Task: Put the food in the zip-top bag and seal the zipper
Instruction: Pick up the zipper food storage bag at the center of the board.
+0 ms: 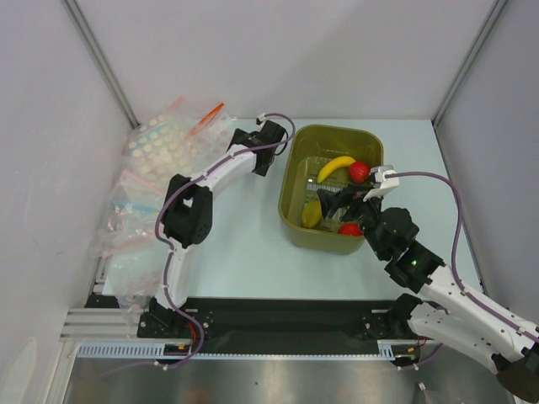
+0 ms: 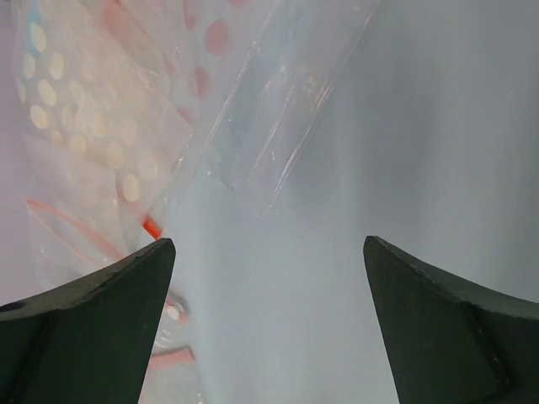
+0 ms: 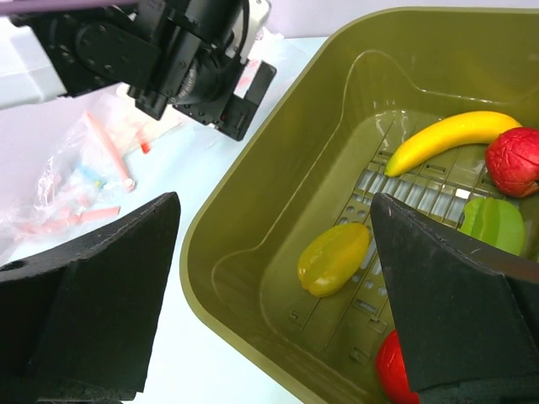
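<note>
Along the left edge of the table a heap of clear bags with pale dots and pink or blue strips is seen. At the far end of that heap, near the far left corner, the clear bag with the orange-red zip strip is laid; whether it is sealed cannot be told. Just right of it the left pincer is held over bare table, its fingers spread wide with nothing between them. Right of the middle of the table an olive basket is placed, and all the food is kept inside it: a yellow-green fruit, a banana, a green piece, one red fruit touching the banana's tip, and another red fruit by the near wall. The right pincer is poised over the basket's near right part, fingers wide apart and empty.
</note>
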Robot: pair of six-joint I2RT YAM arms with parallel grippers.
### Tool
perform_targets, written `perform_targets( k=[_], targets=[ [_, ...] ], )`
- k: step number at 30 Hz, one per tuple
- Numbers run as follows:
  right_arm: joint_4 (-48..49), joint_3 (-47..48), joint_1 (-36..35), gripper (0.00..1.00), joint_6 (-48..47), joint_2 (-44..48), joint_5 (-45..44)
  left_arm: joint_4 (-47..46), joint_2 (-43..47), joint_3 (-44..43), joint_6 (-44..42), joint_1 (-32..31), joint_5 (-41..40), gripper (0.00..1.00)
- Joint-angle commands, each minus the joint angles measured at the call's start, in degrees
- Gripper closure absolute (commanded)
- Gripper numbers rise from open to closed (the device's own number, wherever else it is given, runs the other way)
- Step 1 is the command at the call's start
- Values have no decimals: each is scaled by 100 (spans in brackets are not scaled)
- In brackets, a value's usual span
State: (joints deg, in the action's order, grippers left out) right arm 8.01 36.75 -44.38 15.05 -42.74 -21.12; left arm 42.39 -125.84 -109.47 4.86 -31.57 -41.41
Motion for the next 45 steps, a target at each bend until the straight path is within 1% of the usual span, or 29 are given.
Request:
perform_targets(
  k=[1,2,3,7,13,17,20,26,30,32,33,35,36,38,39,41,42,44,45],
  targets=[
    [157,7,26,0,95,73,-102,-47,-107,-83,-863,98,27,0],
    [157,7,26,0,86,56,-102,-73,-159,-101,-969,116,219,0],
    [157,7,17,0,95,47,-94,-91,-230,-162,-1187,142,238,0],
    [148,7,26,0,104,55,-102,-20,-712,-399,-1619,178,63,1],
    [131,-10,26,0,130,134,-120,50,-933,-549,-1682,371,98,5],
    [113,-1,26,0,139,152,-111,94,-1039,-672,-1647,547,238,8],
    [113,-10,26,0,148,196,-94,164,-1127,-804,-1603,696,396,9],
    [104,-10,26,0,165,240,-102,225,-1574,-1050,-1796,802,423,19],
    [104,-19,26,0,174,266,-102,305,-1900,-1392,-1840,810,370,33],
    [87,-10,26,0,174,275,-94,305,-1997,-1437,-1875,811,431,37],
    [87,-10,26,0,174,293,-102,313,-2040,-1480,-1892,811,475,42],
    [87,-10,26,0,174,301,-85,418,-2172,-1568,-1901,811,528,49],
    [87,-10,17,0,174,310,-76,454,-2190,-1629,-1910,811,642,55],
    [87,-19,26,0,165,328,-76,524,-2260,-1674,-1849,811,713,61],
    [95,-19,26,0,165,328,-67,542,-2278,-1735,-1814,819,687,68],
    [95,-19,26,0,165,319,-50,542,-2269,-1797,-1665,837,538,76],
    [104,-19,35,0,165,319,-50,533,-2191,-1814,-1586,872,459,88],
    [104,-19,17,0,156,301,-41,472,-2050,-1788,-1341,977,563,97],
    [104,-28,26,0,165,301,-41,454,-1876,-1736,-1252,1021,590,100]
  ],
)
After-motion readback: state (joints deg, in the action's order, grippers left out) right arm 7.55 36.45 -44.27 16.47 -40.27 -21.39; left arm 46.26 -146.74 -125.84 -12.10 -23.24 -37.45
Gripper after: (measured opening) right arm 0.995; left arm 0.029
